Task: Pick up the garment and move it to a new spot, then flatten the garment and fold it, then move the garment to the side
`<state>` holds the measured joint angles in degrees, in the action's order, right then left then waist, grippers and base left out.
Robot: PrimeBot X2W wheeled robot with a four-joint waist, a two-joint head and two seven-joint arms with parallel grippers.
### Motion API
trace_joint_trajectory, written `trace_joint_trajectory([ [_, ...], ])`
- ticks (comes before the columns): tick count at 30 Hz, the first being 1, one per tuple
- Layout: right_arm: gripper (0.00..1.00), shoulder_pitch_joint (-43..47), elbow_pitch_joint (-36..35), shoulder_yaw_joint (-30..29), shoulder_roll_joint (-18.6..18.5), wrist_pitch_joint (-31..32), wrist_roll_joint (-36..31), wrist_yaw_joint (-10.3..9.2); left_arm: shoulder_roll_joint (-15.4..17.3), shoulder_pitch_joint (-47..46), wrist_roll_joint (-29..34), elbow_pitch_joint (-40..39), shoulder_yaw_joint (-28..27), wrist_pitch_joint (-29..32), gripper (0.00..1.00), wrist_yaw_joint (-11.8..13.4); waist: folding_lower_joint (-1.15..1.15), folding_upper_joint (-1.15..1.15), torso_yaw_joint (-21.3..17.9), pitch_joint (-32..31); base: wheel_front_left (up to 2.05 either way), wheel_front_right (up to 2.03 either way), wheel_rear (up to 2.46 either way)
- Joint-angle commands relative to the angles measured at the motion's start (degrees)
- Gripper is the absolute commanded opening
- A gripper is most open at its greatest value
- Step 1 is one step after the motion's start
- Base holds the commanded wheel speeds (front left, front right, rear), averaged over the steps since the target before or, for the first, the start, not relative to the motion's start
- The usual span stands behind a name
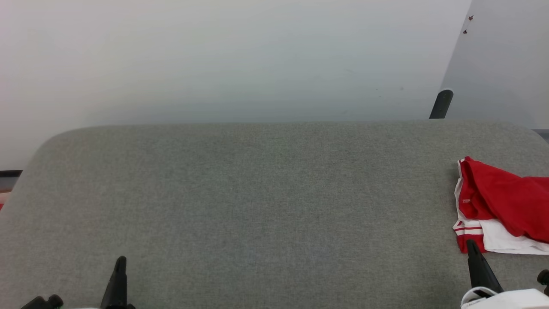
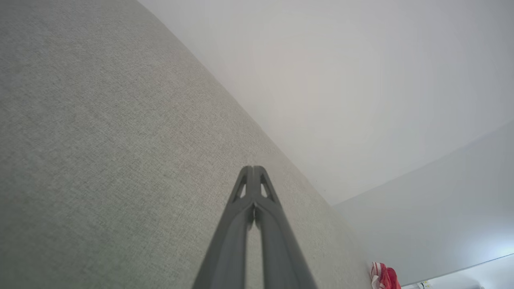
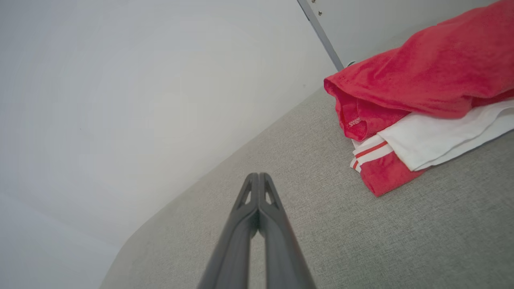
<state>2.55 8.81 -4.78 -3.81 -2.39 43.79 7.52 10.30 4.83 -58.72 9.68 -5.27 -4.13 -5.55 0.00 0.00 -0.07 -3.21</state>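
The garment, red with white parts and red-striped trim, lies bunched and folded over at the right edge of the grey fabric surface. The right wrist view has the garment at its upper right, and it is a small red patch far off in the left wrist view. My right gripper is shut and empty, its tip just in front of the garment's near corner. Far across the surface, at the lower left, my left gripper is shut and empty. Both pairs of fingers are pressed together over bare fabric.
A pale wall rises behind the surface's rounded far edge. A dark post stands behind the far right edge, beside a second wall panel. Bare grey fabric stretches between the two grippers.
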Motion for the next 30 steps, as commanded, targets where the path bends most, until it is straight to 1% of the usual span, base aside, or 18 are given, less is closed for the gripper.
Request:
trace_joint_trajectory([
  [1,0.0,-1.91,-0.34,-0.21,-0.06,0.39,2.48,-0.01,0.1,-1.48,-1.72,-0.35,-0.35,0.4,0.0,-0.37,0.0,0.0,0.0,0.07,0.0,0.0,0.0],
  [13,0.0,-3.32,0.82,-0.56,0.14,2.16,11.88,-0.02,-1.44,-3.52,-8.25,0.62,-0.56,2.5,0.0,-0.73,0.0,0.0,0.01,0.58,0.0,0.0,0.0],
  [30,0.0,-5.15,2.19,-1.01,0.39,4.35,23.45,-0.03,-3.37,-6.07,-16.19,1.79,-0.85,5.13,0.0,-1.16,0.0,0.0,0.03,1.31,0.0,0.0,0.0],
])
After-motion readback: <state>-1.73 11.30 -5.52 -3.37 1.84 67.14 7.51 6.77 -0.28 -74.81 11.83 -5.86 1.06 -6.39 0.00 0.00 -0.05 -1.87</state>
